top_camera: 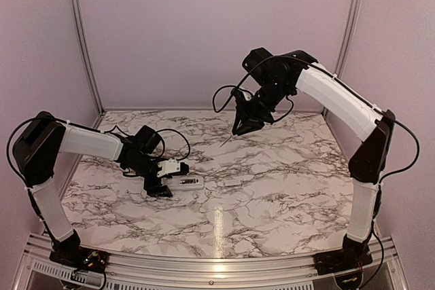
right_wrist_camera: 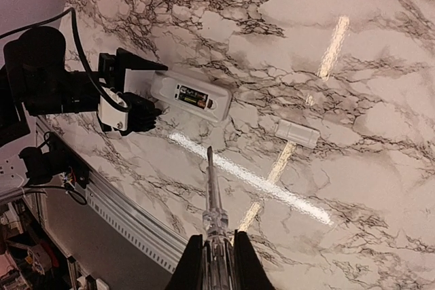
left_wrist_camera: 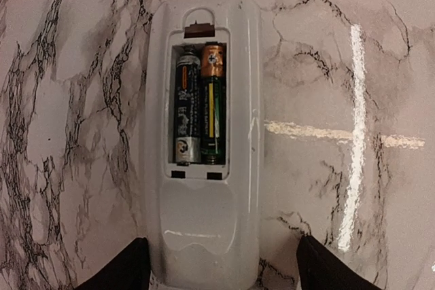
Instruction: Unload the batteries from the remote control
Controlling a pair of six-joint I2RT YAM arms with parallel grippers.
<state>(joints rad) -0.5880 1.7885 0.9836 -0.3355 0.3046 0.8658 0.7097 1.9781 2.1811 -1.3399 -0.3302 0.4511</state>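
Note:
The white remote control (left_wrist_camera: 204,222) lies on the marble with its back up and the compartment uncovered. Two batteries lie side by side in the recess, a dark one (left_wrist_camera: 188,110) and a green one with an orange end (left_wrist_camera: 212,103). My left gripper (left_wrist_camera: 221,273) is open and straddles the remote's near end; the left finger (left_wrist_camera: 115,269) is close to its side and the right finger (left_wrist_camera: 333,269) stands apart. My right gripper (right_wrist_camera: 212,256) hangs high above the table, shut on a clear-handled screwdriver (right_wrist_camera: 212,188). The blade points down toward the remote (right_wrist_camera: 190,95).
A small flat white plate (right_wrist_camera: 297,132) lies on the marble to the right of the remote (top_camera: 187,181), also seen from above as the plate (top_camera: 231,183). Pink walls with aluminium posts (top_camera: 81,39) close the back and sides. A metal rail (top_camera: 204,266) runs along the near edge.

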